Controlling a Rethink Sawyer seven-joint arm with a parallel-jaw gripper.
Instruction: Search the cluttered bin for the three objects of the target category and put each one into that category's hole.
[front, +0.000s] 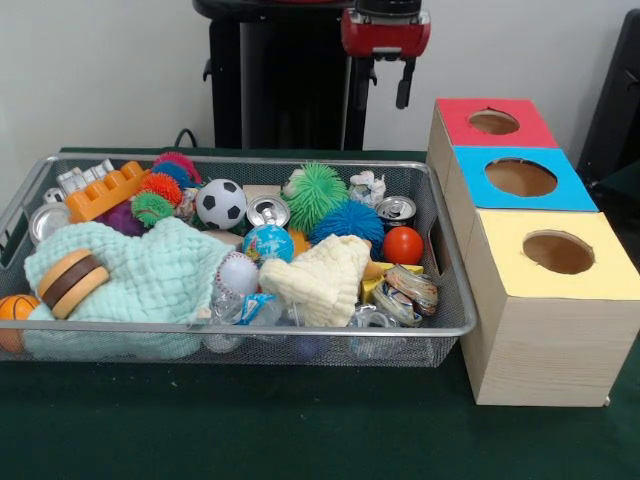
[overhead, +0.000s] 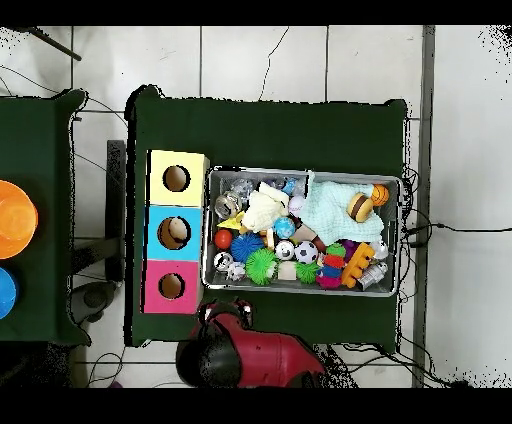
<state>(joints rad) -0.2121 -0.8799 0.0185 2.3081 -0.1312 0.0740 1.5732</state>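
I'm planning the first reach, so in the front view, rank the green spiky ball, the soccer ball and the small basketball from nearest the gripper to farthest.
From the gripper:
1. Green spiky ball, bin's far side, just below it.
2. Soccer ball, further left.
3. Small basketball, bin's near left corner.

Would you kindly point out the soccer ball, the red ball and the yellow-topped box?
soccer ball (front: 221, 203), front view, its white-and-black face.
red ball (front: 403, 245), front view, its middle.
yellow-topped box (front: 510, 265), front view, yellow top beside the hole.
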